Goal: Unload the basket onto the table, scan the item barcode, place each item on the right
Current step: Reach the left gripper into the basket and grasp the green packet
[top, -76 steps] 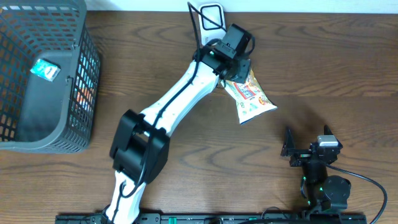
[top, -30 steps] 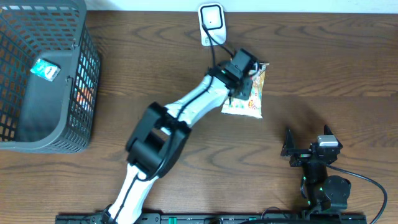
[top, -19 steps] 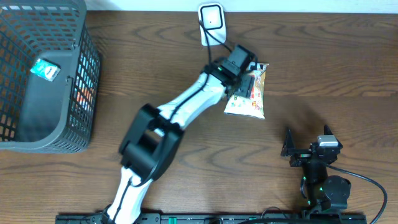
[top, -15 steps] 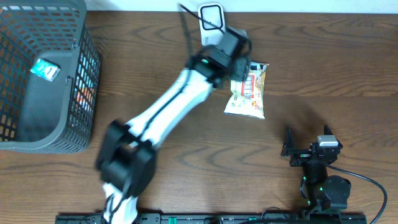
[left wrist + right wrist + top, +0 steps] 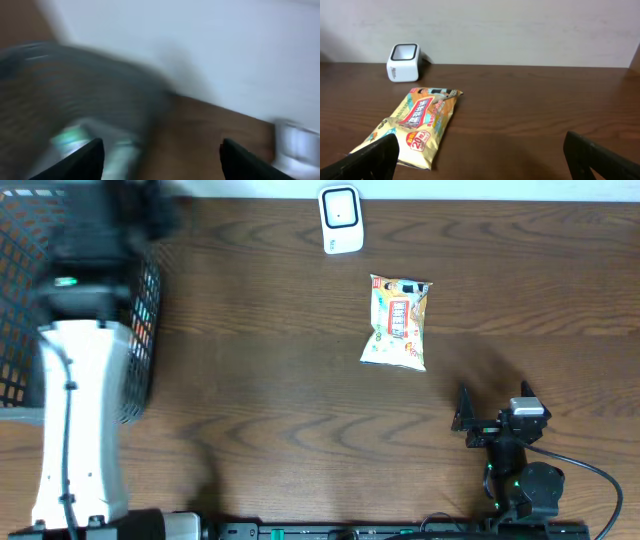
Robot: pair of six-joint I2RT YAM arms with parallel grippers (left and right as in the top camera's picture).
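The work surface was a dark wood-grain table (image 5: 250, 380) set against a plain white wall (image 5: 520, 30). I noted a grey mesh basket (image 5: 20, 330) at the table's far left edge.

The snack packet (image 5: 398, 322) lay flat on the table, right of centre, with its printed face up and its long axis running roughly toward the wall. Nothing touched it. The white barcode scanner (image 5: 340, 218) stood near the wall, apart from the packet and slightly to its left. From the right wrist camera, the packet lay in front of the scanner with bare wood between them.

The left arm (image 5: 80, 420) stood over the basket, well away from the packet, and its upper end was blurred in the overhead view. The left wrist view was badly smeared. It showed the left gripper (image 5: 161, 157) with both fingers (image 5: 90, 157) set wide apart and nothing between them, above basket mesh and a pale green shape I could not identify.

The right gripper (image 5: 485, 160) sat low at the table's near right side, its jaws spread fully and empty. It faced the packet but stood apart from it.
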